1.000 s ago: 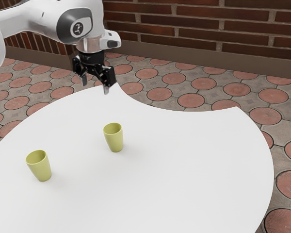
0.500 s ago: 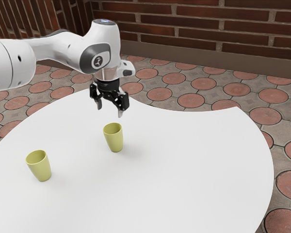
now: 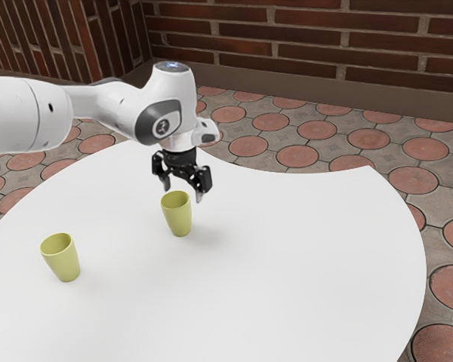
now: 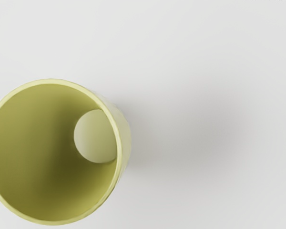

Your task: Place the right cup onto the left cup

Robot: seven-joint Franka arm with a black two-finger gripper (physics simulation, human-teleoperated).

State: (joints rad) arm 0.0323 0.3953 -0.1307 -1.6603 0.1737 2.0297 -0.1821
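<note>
Early stage, pick not done, stacking not done. End effector [image 3: 182,191] spread wide, empty, just above closer cup [image 3: 178,220], taken as right cup to move. Closer cup upright on table [image 3: 294,256]; other cup [image 3: 64,261] upright too, well apart. Height gap above closer cup hard to judge. Left: lower, grip, lift, carry over, set onto other cup, release.
</note>
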